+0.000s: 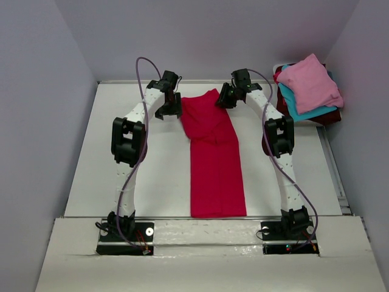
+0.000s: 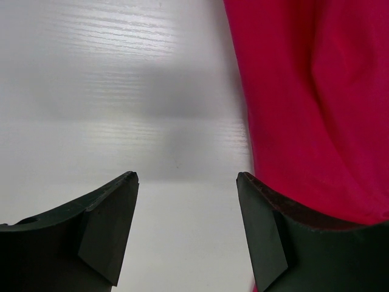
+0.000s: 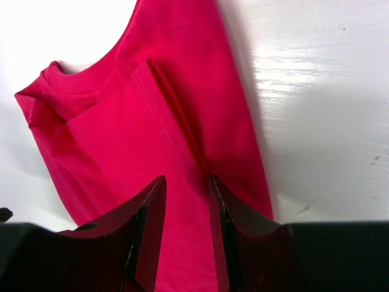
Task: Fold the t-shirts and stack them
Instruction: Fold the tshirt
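Note:
The crimson-red t-shirt (image 1: pixel 216 164) lies flat on the white table (image 1: pixel 164 182) as a long narrow strip, collar end at the back. My left gripper (image 1: pixel 172 111) is open and empty over bare table at the shirt's back left edge; in the left wrist view (image 2: pixel 187 179) its right finger touches the red cloth's (image 2: pixel 316 91) border. My right gripper (image 1: pixel 226 99) hovers at the shirt's back right. In the right wrist view (image 3: pixel 187 182) its jaws stand a narrow gap apart over the red cloth (image 3: pixel 121 140), which lies undisturbed beneath them.
A pile of shirts sits at the back right corner: light pink (image 1: pixel 310 82) on top, teal-blue (image 1: pixel 292 104) under it, dark maroon (image 1: pixel 328 115) at the bottom. Grey walls close in the table on three sides.

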{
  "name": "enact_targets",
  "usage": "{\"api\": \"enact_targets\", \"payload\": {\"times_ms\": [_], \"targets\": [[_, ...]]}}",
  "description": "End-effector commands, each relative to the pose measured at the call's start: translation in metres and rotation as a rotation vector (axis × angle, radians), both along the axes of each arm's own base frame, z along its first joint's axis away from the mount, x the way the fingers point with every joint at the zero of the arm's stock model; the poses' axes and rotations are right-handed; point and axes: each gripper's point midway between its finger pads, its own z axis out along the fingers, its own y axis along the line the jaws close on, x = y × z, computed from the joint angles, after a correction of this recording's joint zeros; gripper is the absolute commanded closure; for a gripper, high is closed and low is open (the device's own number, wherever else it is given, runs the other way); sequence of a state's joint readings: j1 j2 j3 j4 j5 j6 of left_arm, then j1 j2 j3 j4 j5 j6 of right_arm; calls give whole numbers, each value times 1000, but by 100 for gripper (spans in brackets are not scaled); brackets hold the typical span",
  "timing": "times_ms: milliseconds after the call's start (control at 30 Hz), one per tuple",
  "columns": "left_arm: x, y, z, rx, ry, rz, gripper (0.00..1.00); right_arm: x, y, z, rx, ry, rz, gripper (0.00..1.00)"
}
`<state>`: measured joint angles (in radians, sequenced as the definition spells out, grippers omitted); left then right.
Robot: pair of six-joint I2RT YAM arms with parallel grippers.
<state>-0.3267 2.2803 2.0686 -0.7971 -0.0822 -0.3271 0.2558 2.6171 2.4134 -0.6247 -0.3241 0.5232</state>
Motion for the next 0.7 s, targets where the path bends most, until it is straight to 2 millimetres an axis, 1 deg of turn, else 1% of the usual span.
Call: {"api": "enact_targets", "payload": {"times_ms": [0, 133, 200, 233, 267, 467, 600, 667], "targets": [[1, 1, 18, -14, -31, 11, 23, 9, 7, 17, 50, -50, 23, 60], [1, 1, 18, -14, -30, 11, 23, 7, 7, 10, 51, -33, 25, 60], [1, 1, 18, -12, -30, 12, 23, 7, 8, 10, 56, -31, 27, 60], [1, 2, 18, -11, -32, 13, 23, 5, 9, 8, 61, -24, 31, 63], [2, 6, 18, -10, -31, 22, 23, 5, 10, 6, 64, -18, 31, 64], [3, 6, 19, -10, -34, 19, 23, 1, 10, -1, 62, 5, 35, 78], [3, 6, 18, -9, -33, 20, 23, 1, 8, -1, 56, 8, 32, 84], [3, 6, 19, -10, -34, 19, 23, 1, 7, 0, 50, 4, 26, 90]]}}
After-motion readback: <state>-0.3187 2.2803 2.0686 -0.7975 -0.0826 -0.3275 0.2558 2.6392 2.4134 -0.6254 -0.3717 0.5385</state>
